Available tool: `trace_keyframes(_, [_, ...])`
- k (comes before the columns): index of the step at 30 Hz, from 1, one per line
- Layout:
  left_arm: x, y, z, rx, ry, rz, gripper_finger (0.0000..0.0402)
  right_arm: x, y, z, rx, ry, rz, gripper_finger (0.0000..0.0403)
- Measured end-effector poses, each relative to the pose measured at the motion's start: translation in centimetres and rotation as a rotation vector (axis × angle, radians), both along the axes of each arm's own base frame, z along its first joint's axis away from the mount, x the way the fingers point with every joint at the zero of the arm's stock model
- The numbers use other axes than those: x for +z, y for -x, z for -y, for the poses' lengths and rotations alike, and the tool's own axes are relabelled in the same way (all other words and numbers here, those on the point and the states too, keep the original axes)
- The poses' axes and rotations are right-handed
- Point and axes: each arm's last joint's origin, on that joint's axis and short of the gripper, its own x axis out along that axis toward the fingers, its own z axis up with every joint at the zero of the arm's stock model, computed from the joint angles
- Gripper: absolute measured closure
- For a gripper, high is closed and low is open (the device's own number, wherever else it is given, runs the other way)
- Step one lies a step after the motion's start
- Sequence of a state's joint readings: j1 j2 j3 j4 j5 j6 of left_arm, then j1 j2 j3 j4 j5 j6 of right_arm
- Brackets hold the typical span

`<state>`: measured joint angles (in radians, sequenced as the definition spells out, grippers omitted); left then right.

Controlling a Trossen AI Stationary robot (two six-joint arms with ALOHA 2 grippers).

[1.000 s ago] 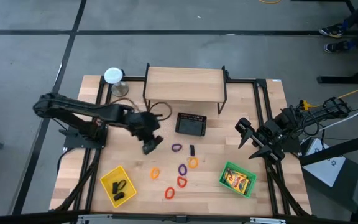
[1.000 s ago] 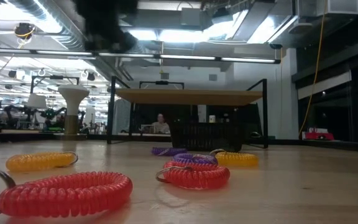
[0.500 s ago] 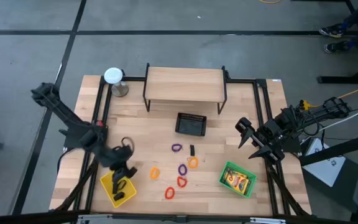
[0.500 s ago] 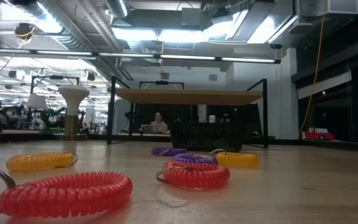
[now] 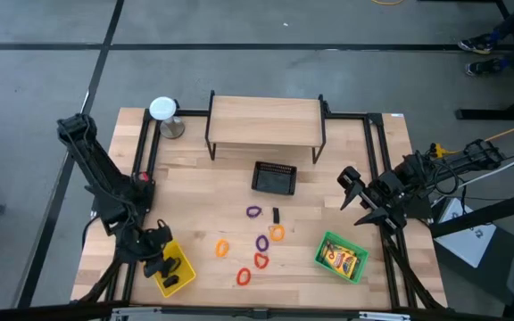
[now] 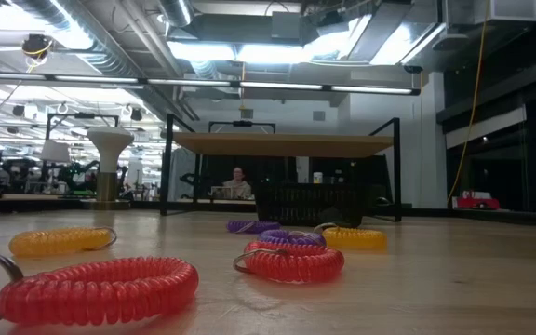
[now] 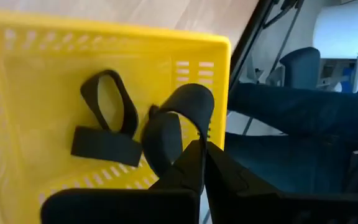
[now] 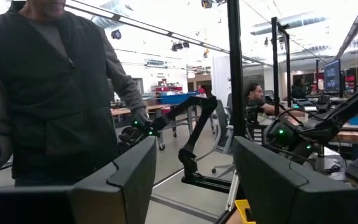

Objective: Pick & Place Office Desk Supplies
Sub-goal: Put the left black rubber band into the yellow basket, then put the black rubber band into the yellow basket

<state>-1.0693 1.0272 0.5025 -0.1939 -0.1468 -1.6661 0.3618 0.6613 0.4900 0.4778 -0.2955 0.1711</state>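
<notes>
**Black strap being held over the yellow tray**

A black looped strap (image 7: 182, 124) is being pinched between the pressed-together fingers of the left gripper (image 7: 197, 163), and is being held just above the inner wall of the yellow tray (image 7: 36, 81). In the high view the left gripper (image 5: 156, 257) is being kept over the near left part of the table, at the tray's (image 5: 153, 250) edge. A second black strap (image 7: 107, 124) is being carried by the tray floor, just beside the held one.

Farther out, coiled rings are being left spread across the middle of the wooden table (image 5: 346, 152): a purple ring (image 5: 253, 212), a second purple ring (image 5: 262, 242), an orange ring (image 5: 222, 248), a yellow ring (image 5: 277, 233) and two red rings (image 5: 261, 260) (image 5: 243, 276). A small black clip (image 5: 275, 215) is being left between the purple and yellow rings. A black mesh basket (image 5: 274, 177) is being kept in front of the wooden shelf (image 5: 265, 120).

Near the right front, yellow crayon packs (image 5: 342, 259) are being held in the green tray (image 5: 322, 242). The right gripper (image 5: 360, 198) is being held spread wide at the table's right edge, with nothing between its fingers (image 8: 278, 180). A person (image 8: 55, 87) is being shown beyond it in the right wrist view.
</notes>
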Motion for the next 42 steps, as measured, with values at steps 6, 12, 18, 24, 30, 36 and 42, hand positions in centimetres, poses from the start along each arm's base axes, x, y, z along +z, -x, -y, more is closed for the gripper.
trace_keyframes(6, [-0.6,0.5,0.5,0.021,0.008,-0.043,0.0336,0.0,0.0,0.0,-0.001,0.000,0.000,0.0189])
trace_keyframes(12, [-0.7,0.3,0.5,0.075,0.005,-0.046,0.0250,0.0,0.0,0.0,-0.001,0.001,0.000,0.0189])
trace_keyframes(18, [-0.7,0.3,0.5,0.096,0.013,-0.051,0.0183,0.0,0.0,0.0,-0.001,0.001,0.000,0.0188])
trace_keyframes(24, [0.7,-0.2,1.5,0.075,0.175,0.043,0.0170,0.0,0.0,0.0,-0.001,0.001,0.000,0.0189])
trace_keyframes(30, [3.4,-1.5,1.7,0.086,0.341,0.266,0.0195,0.0,0.0,0.0,-0.001,0.001,0.001,0.0188])
trace_keyframes(36, [4.2,-3.5,-1.6,0.157,0.230,0.363,0.0209,0.0,0.0,0.0,0.002,-0.007,-0.006,0.0188])
trace_keyframes(42, [5.0,-5.8,-6.6,0.303,0.048,0.477,0.0208,0.0,0.0,0.0,0.022,-0.038,-0.031,0.0188])
